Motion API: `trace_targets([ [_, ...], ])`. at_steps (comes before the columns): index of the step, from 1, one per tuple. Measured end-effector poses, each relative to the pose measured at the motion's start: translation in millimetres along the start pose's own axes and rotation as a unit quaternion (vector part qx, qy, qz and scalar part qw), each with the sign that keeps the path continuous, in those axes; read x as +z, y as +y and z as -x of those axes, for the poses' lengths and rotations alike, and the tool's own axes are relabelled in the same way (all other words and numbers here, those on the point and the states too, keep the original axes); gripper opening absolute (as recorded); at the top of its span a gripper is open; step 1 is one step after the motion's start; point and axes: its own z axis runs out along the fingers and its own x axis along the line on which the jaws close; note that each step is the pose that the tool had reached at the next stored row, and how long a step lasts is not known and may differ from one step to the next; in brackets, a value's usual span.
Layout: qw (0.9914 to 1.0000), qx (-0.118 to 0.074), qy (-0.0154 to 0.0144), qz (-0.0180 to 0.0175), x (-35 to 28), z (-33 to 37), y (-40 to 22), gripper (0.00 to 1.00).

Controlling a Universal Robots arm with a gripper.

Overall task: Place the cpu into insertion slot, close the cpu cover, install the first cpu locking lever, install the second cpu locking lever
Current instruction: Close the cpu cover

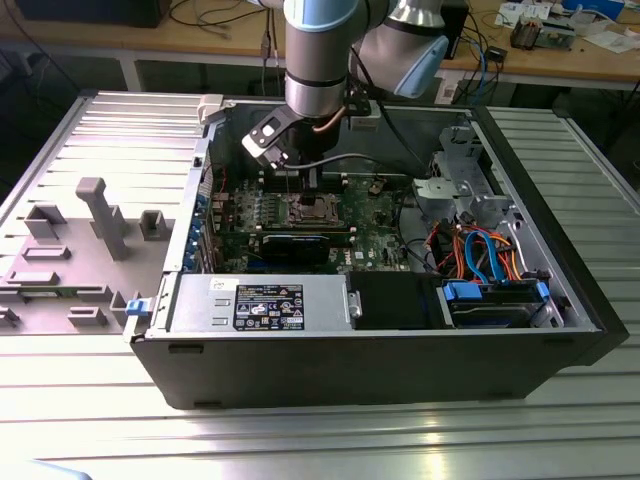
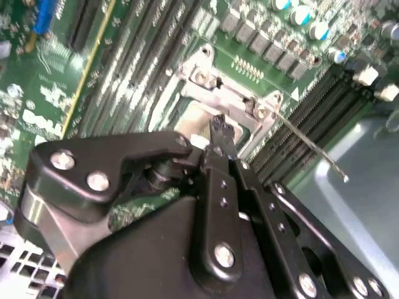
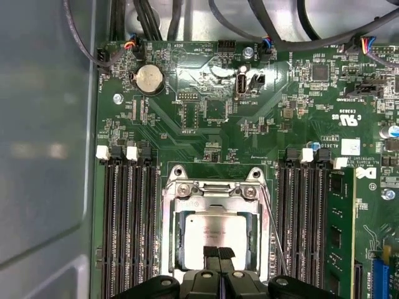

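Observation:
The cpu (image 3: 215,232), a dull silver square, lies in the insertion slot (image 1: 312,208) on the green board. The silver cpu cover (image 3: 215,194) lies flat over it, and the chip shows through the cover's window. My gripper (image 3: 218,253) hangs just over the near edge of the chip, its two black fingertips pressed together with nothing between them. In the second wrist view the gripper (image 2: 218,126) tip sits right above the cover (image 2: 218,99). A thin wire locking lever (image 3: 275,232) runs along one side of the socket and sticks out unlatched (image 2: 312,149).
Rows of long black memory slots (image 3: 128,224) flank the socket on both sides. The open black case (image 1: 400,360) walls in the board, with a power supply (image 1: 265,305), coloured cables (image 1: 480,250) and a blue drive bay (image 1: 490,300). A grey fixture tray (image 1: 100,215) lies at the exterior view's left.

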Motion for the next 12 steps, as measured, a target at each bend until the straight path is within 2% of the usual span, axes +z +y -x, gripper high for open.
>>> trace_targets([
  [3,0.99999,-0.004,-0.0001,-0.0002,-0.1,0.1,3.0,0.11],
  [4,0.99999,-0.004,-0.0001,-0.0002,0.0,0.3,8.5,0.11],
  [6,0.99999,-0.004,-0.0001,-0.0001,0.0,0.5,11.6,0.11],
  [12,0.99999,-0.004,-0.0001,-0.0002,0.0,0.4,11.7,0.11],
])
